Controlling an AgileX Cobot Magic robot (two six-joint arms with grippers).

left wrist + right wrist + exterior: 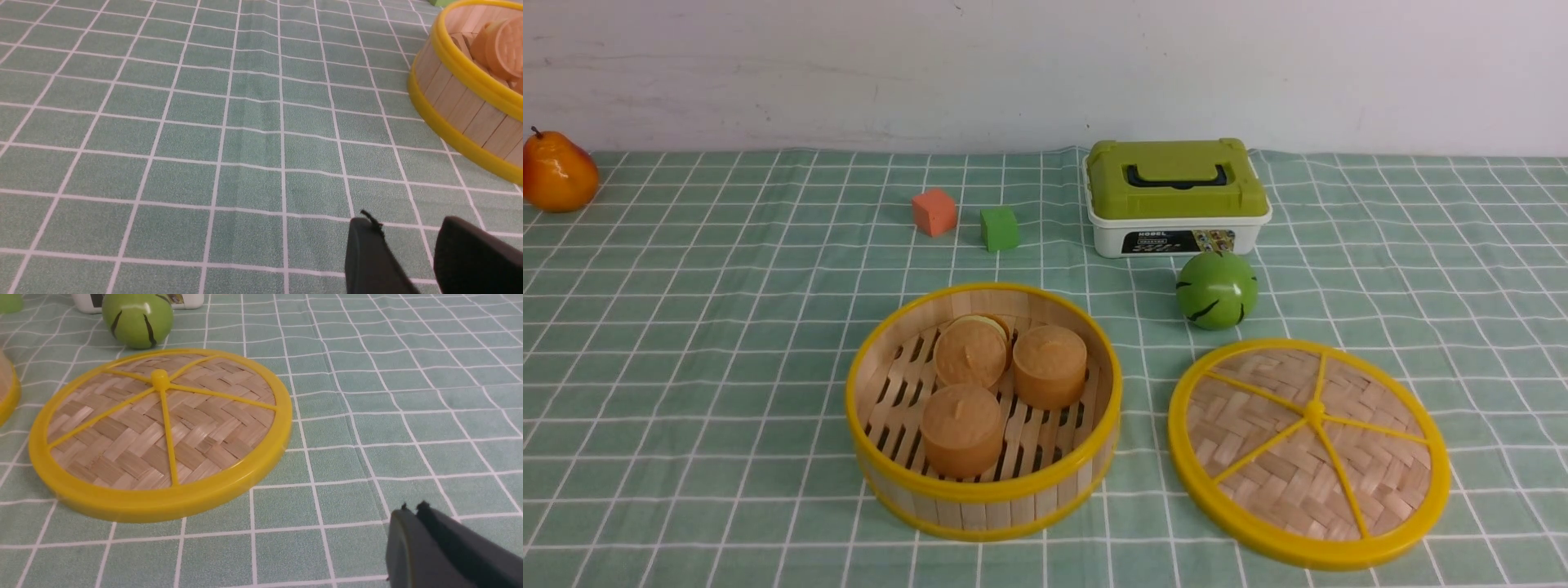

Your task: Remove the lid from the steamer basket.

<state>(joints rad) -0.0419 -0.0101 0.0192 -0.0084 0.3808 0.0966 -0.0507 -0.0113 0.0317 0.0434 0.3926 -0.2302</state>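
The lid [1250, 425] lies flat on the worktop [727, 392], knob up, to the right of the open steamer basket [987, 490] and apart from it. The left end effector [402, 222] has its fingers apart; the right end effector [412, 510] has its fingers together. Three brown buns [964, 429] sit in the basket. Beyond stand a green striped ball [1217, 291], two small blocks [1000, 229] and a white box [1111, 238] with a green lid.

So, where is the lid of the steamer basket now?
In the front view, the lid lies on the table's right side, right of the steamer basket, just nearer than the green ball.
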